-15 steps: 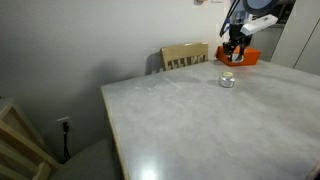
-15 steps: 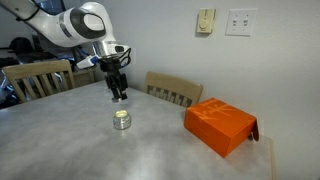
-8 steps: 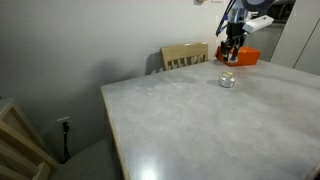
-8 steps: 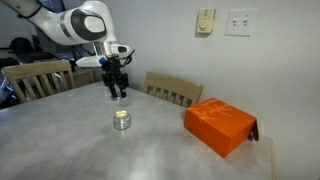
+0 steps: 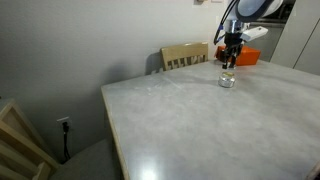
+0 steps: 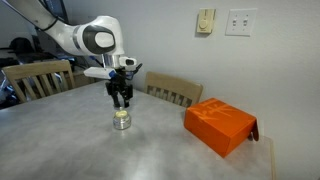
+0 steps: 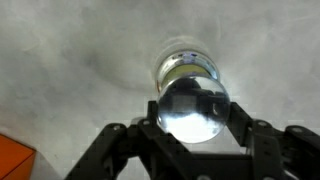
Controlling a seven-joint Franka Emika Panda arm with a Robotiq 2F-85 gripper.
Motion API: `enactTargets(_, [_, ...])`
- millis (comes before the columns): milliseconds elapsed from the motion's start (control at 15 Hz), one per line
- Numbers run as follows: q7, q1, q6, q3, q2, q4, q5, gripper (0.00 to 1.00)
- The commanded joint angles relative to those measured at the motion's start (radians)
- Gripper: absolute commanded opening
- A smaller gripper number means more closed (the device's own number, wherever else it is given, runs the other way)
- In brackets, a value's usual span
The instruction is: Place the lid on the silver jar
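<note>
What worries us most is alignment. In the wrist view the flat, round, grey-silver lid (image 7: 195,110) lies over only part of the small, squat, shiny silver jar (image 7: 183,62). The jar's mouth shows past the far edge of the disc, so the two do not look concentric. If the lid were let go from here, we judge it would catch one side of the rim, tip, and slide onto the pale grey table (image 6: 60,140). Coming down off centre could also nudge the jar sideways or knock it over, since it looks small and light. The disc is smooth and is gripped only by its edge, so it might also twist or slip in the grasp on the way down. The orange rectangular box (image 6: 220,124) stands well apart to the right and is no hazard.

The black Robotiq gripper (image 6: 122,98) hangs directly above the jar in both exterior views, near it but with a gap between. Its fingers (image 7: 243,125) are spread only as wide as the lid and pinch it from its left and right edges. They touch nothing else. The jar stands upright on the table below.
</note>
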Motion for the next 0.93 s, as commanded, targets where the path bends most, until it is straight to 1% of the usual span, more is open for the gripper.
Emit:
enactTargets(0, [-0.048, -0.031, -0.039, 0.023, 0.060, 0.059, 0.031, 0.44])
enactTargets(400, [-0.054, -0.031, -0.073, 0.023, 0.115, 0.105, 0.035, 0.44])
enactTargets(667, [-0.053, -0.033, -0.081, 0.027, 0.113, 0.100, 0.044, 0.44])
enactTargets(867, [-0.082, -0.052, -0.061, 0.047, 0.105, 0.081, 0.077, 0.44])
